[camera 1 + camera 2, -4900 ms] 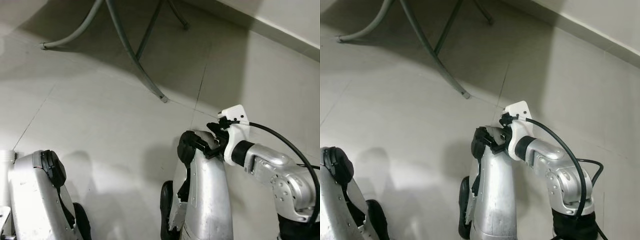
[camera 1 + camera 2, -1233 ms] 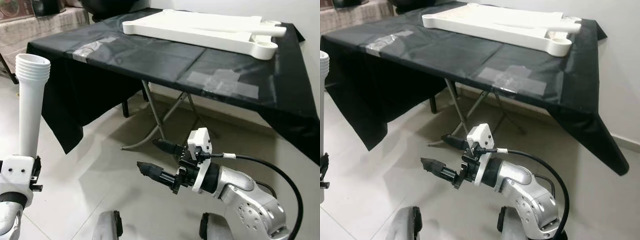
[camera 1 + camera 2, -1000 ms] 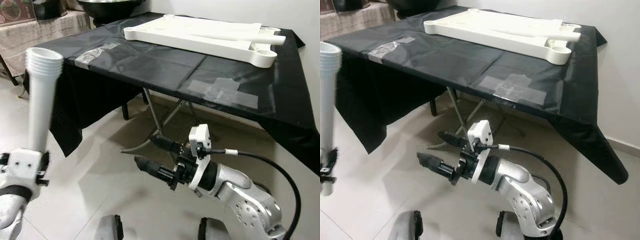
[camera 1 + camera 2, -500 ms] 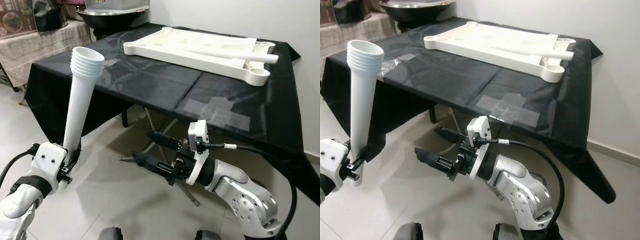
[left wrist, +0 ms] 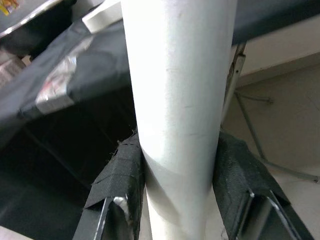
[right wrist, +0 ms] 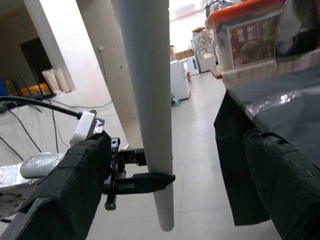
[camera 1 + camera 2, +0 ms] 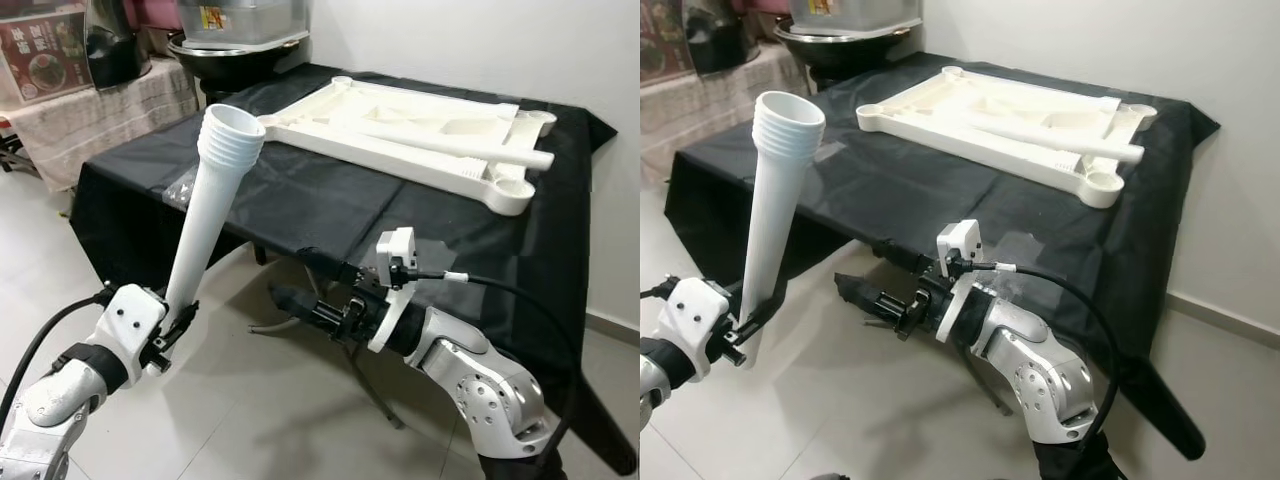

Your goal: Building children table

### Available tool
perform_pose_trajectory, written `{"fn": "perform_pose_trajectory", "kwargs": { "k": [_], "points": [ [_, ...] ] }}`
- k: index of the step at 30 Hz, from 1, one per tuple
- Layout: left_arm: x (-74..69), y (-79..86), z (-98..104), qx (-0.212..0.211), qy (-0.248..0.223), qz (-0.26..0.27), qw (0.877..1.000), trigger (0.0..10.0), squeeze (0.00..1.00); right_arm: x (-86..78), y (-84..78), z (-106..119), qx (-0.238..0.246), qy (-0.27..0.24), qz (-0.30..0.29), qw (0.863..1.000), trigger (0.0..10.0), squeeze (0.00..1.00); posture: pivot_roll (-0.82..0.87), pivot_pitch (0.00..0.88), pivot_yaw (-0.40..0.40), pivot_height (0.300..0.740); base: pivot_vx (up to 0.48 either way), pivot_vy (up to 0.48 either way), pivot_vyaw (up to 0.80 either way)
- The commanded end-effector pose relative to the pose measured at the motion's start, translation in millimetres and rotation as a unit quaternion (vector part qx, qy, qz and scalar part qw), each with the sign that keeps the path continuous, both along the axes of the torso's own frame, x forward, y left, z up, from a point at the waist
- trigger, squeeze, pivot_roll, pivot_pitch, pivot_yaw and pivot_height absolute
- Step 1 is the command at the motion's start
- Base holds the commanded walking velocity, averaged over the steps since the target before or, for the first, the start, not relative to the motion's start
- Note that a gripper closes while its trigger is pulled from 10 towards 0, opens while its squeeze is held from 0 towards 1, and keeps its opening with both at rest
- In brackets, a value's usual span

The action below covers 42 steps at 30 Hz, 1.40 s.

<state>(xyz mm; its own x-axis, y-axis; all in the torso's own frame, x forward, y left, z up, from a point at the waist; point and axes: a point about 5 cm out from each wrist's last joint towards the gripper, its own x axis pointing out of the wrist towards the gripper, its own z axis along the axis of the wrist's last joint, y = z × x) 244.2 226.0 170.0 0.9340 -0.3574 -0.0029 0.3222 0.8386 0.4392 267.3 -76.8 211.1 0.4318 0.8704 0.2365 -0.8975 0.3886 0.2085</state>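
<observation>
A long white table leg (image 7: 205,215) with a ribbed top end stands tilted toward the table, my left gripper (image 7: 165,335) shut on its lower end. In the left wrist view both black fingers (image 5: 117,175) press against the leg (image 5: 180,100). My right gripper (image 7: 290,277) hangs open and holds nothing, in front of the table's near edge, to the right of the leg. The white children's tabletop (image 7: 400,125) lies upside down on the black-covered table (image 7: 300,200), another white leg (image 7: 470,150) lying across it.
A big metal bowl (image 7: 235,50) with a clear container on it stands at the table's far left corner. A cloth-covered side table (image 7: 80,100) is at the left. Folding metal legs (image 7: 365,380) stand under the table. A white wall runs on the right.
The camera has swung up from the floor to the table. My left arm has risen and brought the white leg closer to the table, tilted. The right gripper has risen a lot, still open.
</observation>
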Motion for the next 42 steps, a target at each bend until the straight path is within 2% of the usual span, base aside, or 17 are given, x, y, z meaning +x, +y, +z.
{"fn": "perform_pose_trajectory", "kwargs": {
  "k": [1,7,12,15,16,17,21,22,25,28,29,31,33,37,42],
  "points": [
    [3.2,6.1,1,0.025,-0.010,0.014,1.000,10.0,0.00,2.0,-1.6,1,0.001,-0.005,-0.005,1.000,10.0,0.00,0.02,0.000,-0.018,0.695,0.000,0.000,0.00],
    [10.0,18.5,1,0.070,-0.024,0.054,0.996,10.0,0.00,4.2,-3.4,0,-0.011,-0.011,-0.011,1.000,10.0,0.00,0.02,0.000,-0.020,0.715,0.000,0.000,0.00],
    [12.4,21.4,1,0.097,-0.029,0.061,0.993,10.0,0.00,6.4,-4.9,0,-0.020,-0.017,-0.019,0.999,10.0,0.00,0.01,0.000,-0.018,0.725,0.000,0.000,0.00],
    [15.9,24.0,-1,0.136,-0.032,0.072,0.988,10.0,0.00,9.9,-7.3,-4,-0.057,-0.036,-0.040,0.997,10.0,0.00,0.01,0.000,-0.017,0.740,0.000,0.000,0.00],
    [15.9,24.0,-1,0.136,-0.032,0.072,0.988,10.0,0.00,9.9,-7.3,-4,-0.057,-0.036,-0.040,0.997,10.0,0.00,0.01,0.000,-0.017,0.740,0.000,0.000,0.00],
    [16.6,24.1,-1,0.138,-0.033,0.075,0.987,10.0,0.00,11.5,-8.1,-7,-0.079,-0.048,-0.052,0.994,10.0,0.00,0.01,0.000,-0.018,0.740,0.000,0.000,0.00],
    [19.1,22.8,-2,0.113,-0.039,0.100,0.988,10.0,0.00,16.7,-11.4,-14,-0.116,-0.066,-0.086,0.987,10.0,0.00,0.00,0.000,-0.018,0.740,0.000,0.000,0.00],
    [19.1,22.8,-2,0.113,-0.039,0.100,0.988,10.0,0.00,16.7,-11.4,-14,-0.116,-0.066,-0.086,0.987,10.0,0.00,0.00,0.000,-0.018,0.740,0.000,0.000,0.00],
    [18.2,14.6,-6,0.063,-0.043,0.126,0.989,10.0,0.00,25.0,-16.4,-16,-0.123,-0.061,-0.140,0.981,10.0,0.00,0.00,0.000,-0.019,0.740,0.000,0.000,0.00],
    [17.4,12.3,-7,0.055,-0.044,0.129,0.989,10.0,0.00,26.4,-17.4,-17,-0.124,-0.060,-0.148,0.979,10.0,0.00,0.00,0.000,-0.019,0.740,0.000,0.000,0.00],
    [12.3,1.0,-14,0.032,-0.044,0.132,0.990,10.0,0.00,29.1,-19.3,-22,-0.121,-0.050,-0.179,0.975,10.0,0.00,0.01,0.000,-0.025,0.740,0.000,0.000,0.00],
    [10.5,-2.7,-15,0.025,-0.045,0.134,0.990,10.0,0.00,29.9,-19.8,-23,-0.119,-0.047,-0.191,0.973,10.0,0.00,0.01,0.000,-0.025,0.740,0.000,0.000,0.00],
    [8.6,-5.5,-17,-0.005,-0.044,0.151,0.988,10.0,0.00,32.7,-21.1,-29,-0.119,-0.028,-0.221,0.968,10.0,0.00,0.02,0.000,-0.029,0.740,0.000,0.000,0.00],
    [9.0,-5.1,-19,-0.017,-0.044,0.167,0.985,10.0,0.00,34.2,-19.8,-34,-0.116,-0.020,-0.232,0.966,10.0,0.00,0.02,0.000,-0.033,0.740,0.000,0.000,0.00],
    [13.9,-0.2,-17,-0.015,-0.048,0.195,0.980,10.0,0.00,37.3,-12.2,-28,-0.095,-0.036,-0.246,0.964,10.0,0.00,0.02,0.000,-0.030,0.740,0.000,-0.395,0.00]
  ]
}}
